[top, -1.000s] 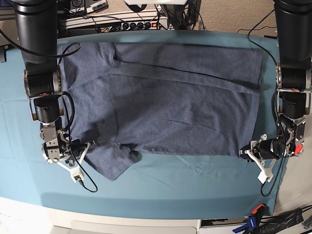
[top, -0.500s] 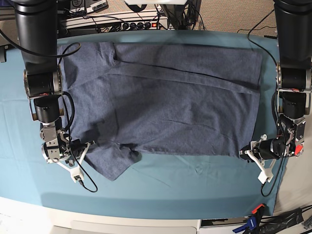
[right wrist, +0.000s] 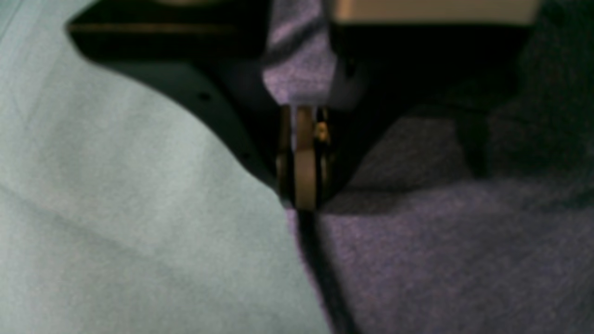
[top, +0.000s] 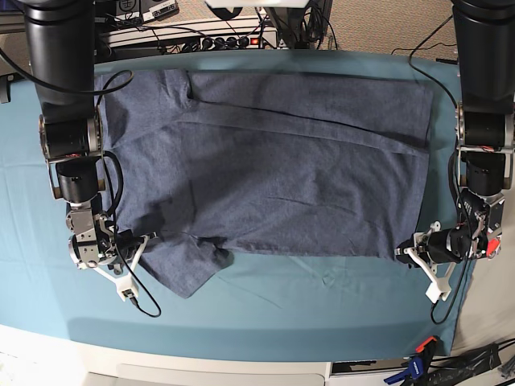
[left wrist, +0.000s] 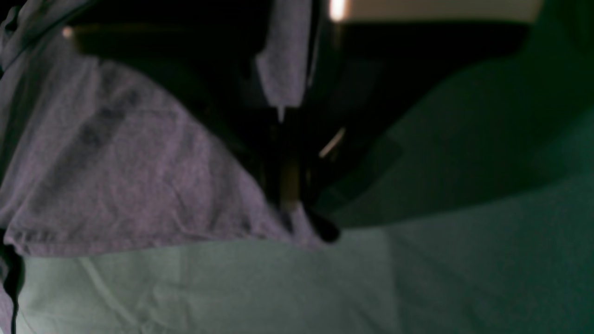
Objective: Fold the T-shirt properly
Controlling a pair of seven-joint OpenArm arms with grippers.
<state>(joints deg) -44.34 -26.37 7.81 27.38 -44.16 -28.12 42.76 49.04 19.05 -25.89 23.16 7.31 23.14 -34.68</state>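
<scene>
The dark blue-grey T-shirt [top: 273, 161] lies spread flat on the teal table cloth [top: 322, 310], with one sleeve [top: 189, 269] sticking out at the near left. My left gripper [top: 405, 253] is at the shirt's near right corner, low on the cloth. In the left wrist view its jaws [left wrist: 297, 218] are closed with the shirt's hem [left wrist: 116, 176] pinched between them. My right gripper [top: 143, 241] is at the shirt's near left edge by the sleeve. In the right wrist view it [right wrist: 301, 199] is shut on the fabric edge [right wrist: 441, 255].
Electronics and cables [top: 209, 36] line the table's far edge. A blue and orange clamp [top: 414, 366] sits at the front right corner. A black cable [top: 137, 293] loops on the cloth below my right gripper. Bare teal cloth [right wrist: 116, 185] lies in front of the shirt.
</scene>
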